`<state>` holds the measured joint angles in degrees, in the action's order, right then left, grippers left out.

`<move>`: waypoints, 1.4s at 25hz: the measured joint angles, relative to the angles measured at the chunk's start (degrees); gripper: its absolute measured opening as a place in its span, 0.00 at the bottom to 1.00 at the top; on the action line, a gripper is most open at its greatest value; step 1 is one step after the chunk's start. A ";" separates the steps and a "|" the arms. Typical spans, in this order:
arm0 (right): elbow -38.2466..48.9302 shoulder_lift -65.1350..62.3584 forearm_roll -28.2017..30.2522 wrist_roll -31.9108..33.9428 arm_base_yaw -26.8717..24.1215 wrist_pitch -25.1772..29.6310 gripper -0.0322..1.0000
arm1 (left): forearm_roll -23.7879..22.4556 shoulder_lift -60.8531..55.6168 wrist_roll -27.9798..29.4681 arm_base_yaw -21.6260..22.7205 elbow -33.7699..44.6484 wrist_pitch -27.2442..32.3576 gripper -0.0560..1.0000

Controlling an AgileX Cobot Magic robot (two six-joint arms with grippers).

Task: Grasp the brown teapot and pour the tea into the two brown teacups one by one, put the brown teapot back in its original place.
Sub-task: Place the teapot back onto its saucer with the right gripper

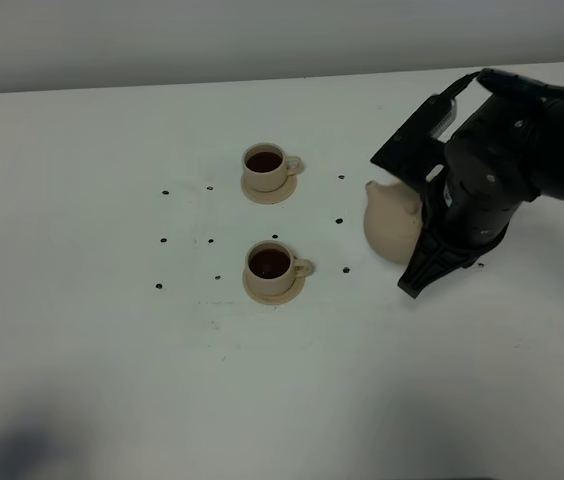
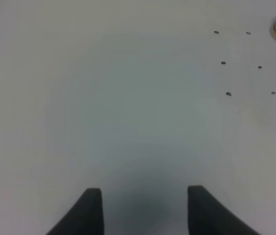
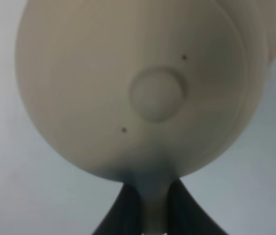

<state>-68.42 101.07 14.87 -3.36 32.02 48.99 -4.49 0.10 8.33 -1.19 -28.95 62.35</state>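
Judging by both teacups holding dark tea, pouring looks finished, and only returning the pot remains. Nearest the front edge, the left gripper point(image 2: 143, 208) idles over bare white bench point(image 1: 82, 380), its fingers spread apart and holding nothing. Farther back, the near teacup point(image 1: 270, 265) sits on its small saucer around the bench's middle. Toward the right edge, the right gripper point(image 3: 150, 205) is clamped on the handle of the brown teapot point(image 1: 392, 225), with the lid knob point(image 3: 156, 94) facing the wrist camera. I cannot see the large saucer beneath. Farthest back, the far teacup point(image 1: 265, 166) stands full.
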 joint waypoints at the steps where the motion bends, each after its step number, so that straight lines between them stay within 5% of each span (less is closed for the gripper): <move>1: -1.03 0.06 0.00 -0.06 -0.89 0.00 0.12 | 0.00 0.00 0.00 0.00 0.00 0.00 0.46; 14: -10.75 11.35 -1.36 -4.95 -6.55 0.02 0.12 | 0.00 0.00 0.00 0.00 0.00 0.00 0.46; 35: -10.99 15.83 -3.90 -6.91 -9.00 -3.58 0.12 | 0.00 0.00 -0.05 0.00 0.00 0.00 0.46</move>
<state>-79.41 116.90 10.96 -10.27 23.01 45.41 -4.49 0.10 8.28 -1.19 -28.95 62.35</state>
